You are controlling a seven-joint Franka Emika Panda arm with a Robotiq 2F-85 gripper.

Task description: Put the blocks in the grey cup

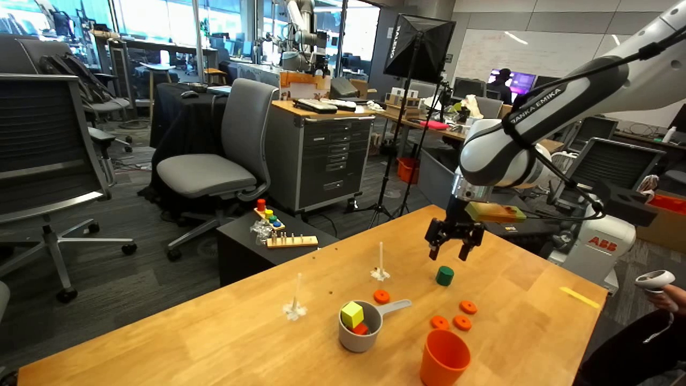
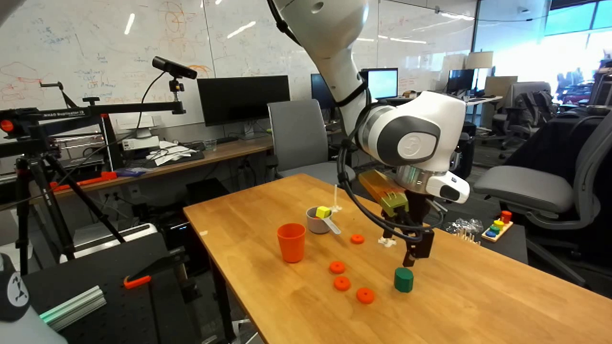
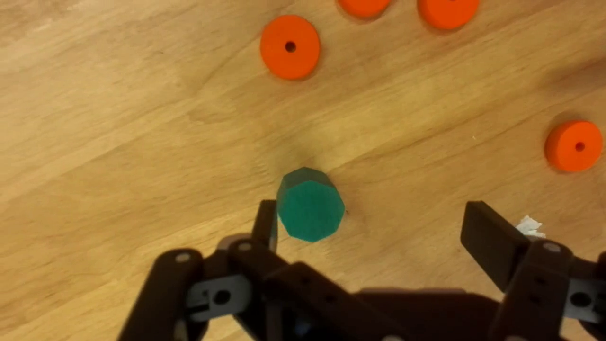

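Jaws stand spread wide, released, with nothing held between them. They hang from the arm and point down over the surface.

Green block: upright on the surface, just below the jaws. In both exterior views the jaws end above it. In the wrist view it appears between them, close to one side and well apart from the other.

Grey cup: upright on the surface, handle directed roughly toward the green block. Contents that I can see are the yellow block, seated high, and the red block, lower and partly covered by the yellow one.

Discs: four, orange, flat on the surface. Three form a loose group between the green block and the orange cup; the fourth is near the handle.

Orange cup: upright, near the grey cup and apart from it.

Pegs: two, upright, white patches at their feet.

Beside the surface, a pegged board lies on a low black box.
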